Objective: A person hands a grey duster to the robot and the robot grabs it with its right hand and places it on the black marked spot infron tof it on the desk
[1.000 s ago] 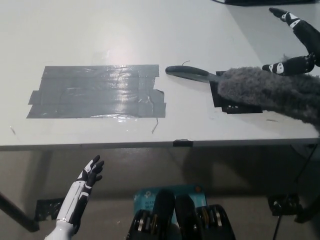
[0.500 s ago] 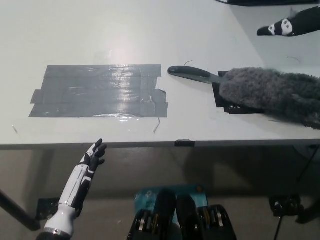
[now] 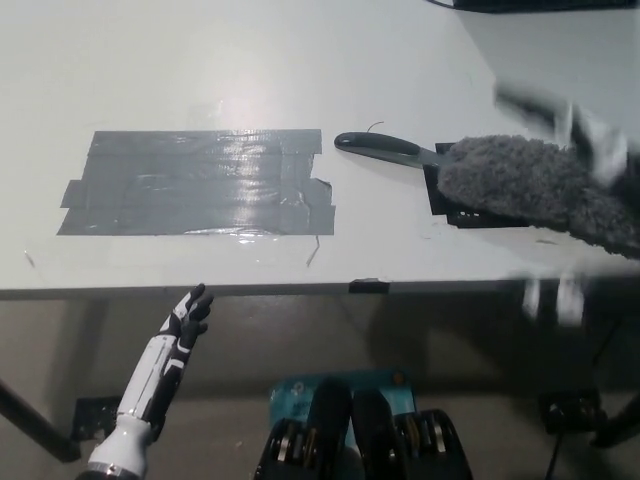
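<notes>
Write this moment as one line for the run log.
duster: lies on black mark, desk | right hand: blurred, over duster | left hand: open, below desk edge

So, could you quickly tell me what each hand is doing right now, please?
Left hand: open, holding nothing, below the desk edge.
Right hand: only a motion blur over the grey duster; its state cannot be told.

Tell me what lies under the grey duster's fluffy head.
A black marked patch shows beneath the duster, peeking out at the head's left and lower edge on the desk. How far it extends under the fluff is covered.
</notes>
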### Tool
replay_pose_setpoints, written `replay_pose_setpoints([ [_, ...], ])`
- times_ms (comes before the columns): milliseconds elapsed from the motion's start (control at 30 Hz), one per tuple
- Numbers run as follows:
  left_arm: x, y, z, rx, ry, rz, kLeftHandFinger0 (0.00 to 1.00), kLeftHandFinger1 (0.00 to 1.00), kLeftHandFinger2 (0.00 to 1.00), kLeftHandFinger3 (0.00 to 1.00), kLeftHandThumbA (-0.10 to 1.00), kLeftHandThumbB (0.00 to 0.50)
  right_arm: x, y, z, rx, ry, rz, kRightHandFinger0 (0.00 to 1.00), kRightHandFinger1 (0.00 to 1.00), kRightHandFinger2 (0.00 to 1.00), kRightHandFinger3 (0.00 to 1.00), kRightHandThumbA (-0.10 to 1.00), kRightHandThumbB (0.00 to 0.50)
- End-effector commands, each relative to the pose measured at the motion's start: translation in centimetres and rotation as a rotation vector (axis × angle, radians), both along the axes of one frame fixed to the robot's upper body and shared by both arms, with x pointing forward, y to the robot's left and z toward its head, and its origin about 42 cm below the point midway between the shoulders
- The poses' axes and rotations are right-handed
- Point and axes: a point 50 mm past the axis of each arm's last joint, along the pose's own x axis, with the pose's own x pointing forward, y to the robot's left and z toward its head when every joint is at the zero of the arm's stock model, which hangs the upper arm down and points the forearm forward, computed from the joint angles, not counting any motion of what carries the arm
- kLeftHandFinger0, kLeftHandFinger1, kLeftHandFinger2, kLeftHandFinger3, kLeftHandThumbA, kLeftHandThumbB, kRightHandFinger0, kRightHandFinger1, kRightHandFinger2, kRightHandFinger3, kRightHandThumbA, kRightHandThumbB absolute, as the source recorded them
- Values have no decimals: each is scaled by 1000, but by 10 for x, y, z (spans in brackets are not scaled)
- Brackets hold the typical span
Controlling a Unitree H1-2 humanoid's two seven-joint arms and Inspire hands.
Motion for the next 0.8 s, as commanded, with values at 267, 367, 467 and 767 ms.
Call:
replay_pose_setpoints([
  [267, -43, -1, -21, 7, 30, -37, 1000, 1000, 1000, 1000, 996, 198, -7, 6, -182, 274, 315, -303, 1000, 1000, 1000, 1000, 1000, 323],
  [367, -46, 0, -20, 4, 38, -23, 1000, 1000, 1000, 1000, 1000, 217, 1, 9, -204, 247, 358, -310, 1000, 1000, 1000, 1000, 1000, 316],
  [467, -46, 2, -21, 3, 43, -12, 1000, 1000, 1000, 1000, 1000, 247, 7, 8, -221, 198, 434, -336, 1000, 1000, 1000, 1000, 1000, 331],
  [767, -54, 1, -27, 9, 55, -8, 1000, 1000, 1000, 1000, 1000, 247, 3, 8, -230, 212, 435, -335, 1000, 1000, 1000, 1000, 1000, 318],
])
